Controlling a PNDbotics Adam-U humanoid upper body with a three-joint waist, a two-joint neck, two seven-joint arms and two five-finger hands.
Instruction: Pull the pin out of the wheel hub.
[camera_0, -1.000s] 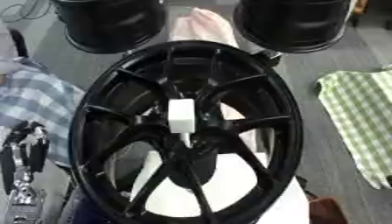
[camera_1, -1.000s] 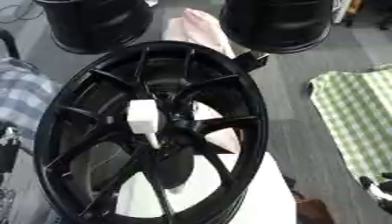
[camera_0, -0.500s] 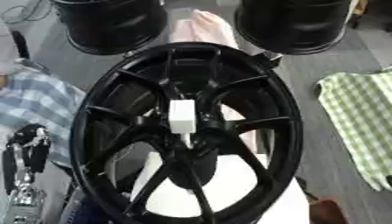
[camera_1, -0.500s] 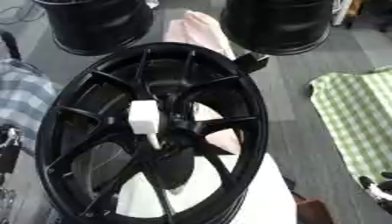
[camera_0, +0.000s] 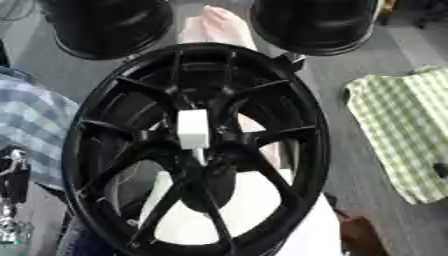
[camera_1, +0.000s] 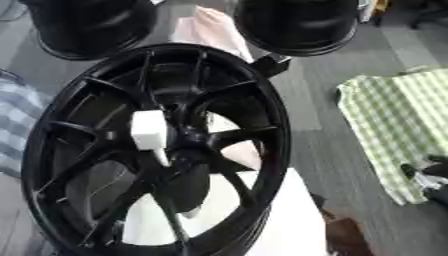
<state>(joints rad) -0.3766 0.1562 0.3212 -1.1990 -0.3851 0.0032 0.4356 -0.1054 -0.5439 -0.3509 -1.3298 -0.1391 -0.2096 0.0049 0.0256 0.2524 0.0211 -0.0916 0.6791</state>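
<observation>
Hub stands near the camera, black, spoked, tilted upright. Pin, a white block on a thin stem, sits at its centre, not yet pulled. Risk: an off-axis pull could jam the stem or rock the hub. Left hand shows at the lower-left edge; its finger state cannot be determined. Beyond stand two more black wheels.

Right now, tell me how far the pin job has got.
Nothing looks done: the white pin sits in the centre of the black wheel. Nothing is in hand either; the left hand shows at the lower left, the right hand at the right edge, both away from the wheel. Reaching, gripping and pulling remain.
</observation>
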